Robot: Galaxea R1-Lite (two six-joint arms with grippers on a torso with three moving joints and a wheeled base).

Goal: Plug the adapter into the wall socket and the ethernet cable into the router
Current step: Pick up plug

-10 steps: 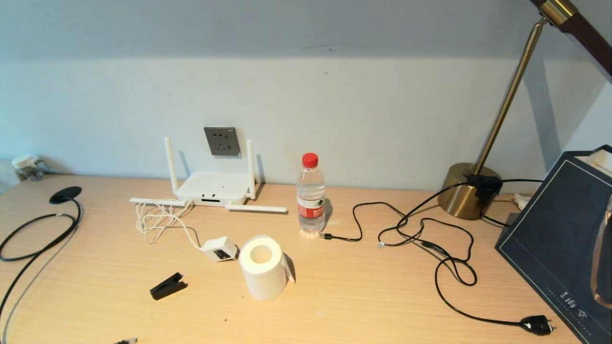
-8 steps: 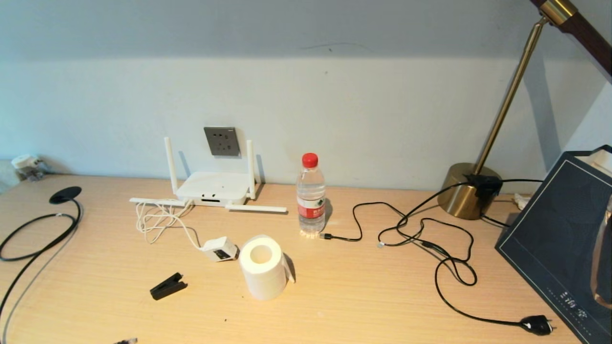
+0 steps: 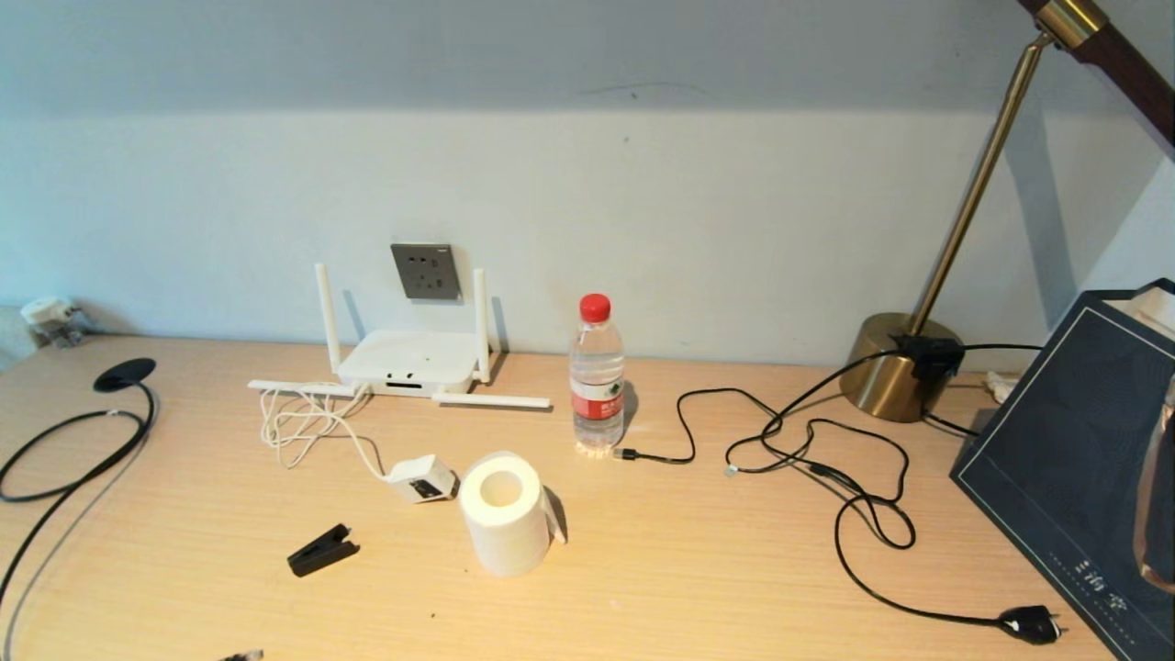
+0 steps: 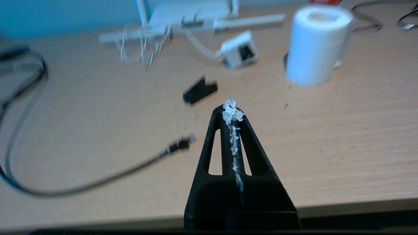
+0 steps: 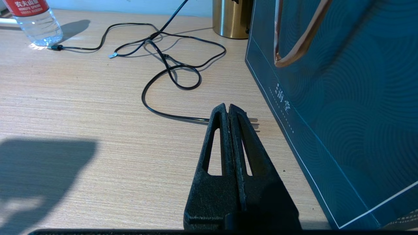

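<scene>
The white adapter (image 3: pixel 422 478) lies on the desk left of the paper roll, dark label facing the front edge, its thin white cord coiled toward the router (image 3: pixel 413 360). Above the router, the grey wall socket (image 3: pixel 427 272) is on the wall. The ethernet cable (image 3: pixel 83 441) loops along the desk's left side with its round disc (image 3: pixel 126 375); its plug end (image 4: pixel 181 143) lies near the front edge. My left gripper (image 4: pixel 232 107) is shut and empty, hovering near the front edge, short of the adapter (image 4: pixel 240 54). My right gripper (image 5: pixel 227 107) is shut and empty, over the desk's right side.
A white paper roll (image 3: pixel 505 514), a black clip (image 3: pixel 323 550) and a water bottle (image 3: pixel 597 386) stand mid-desk. A thin black cord tangles to the right, ending in a two-pin plug (image 3: pixel 1033 624). A brass lamp base (image 3: pixel 904 367) and a dark blue bag (image 3: pixel 1074 459) fill the right.
</scene>
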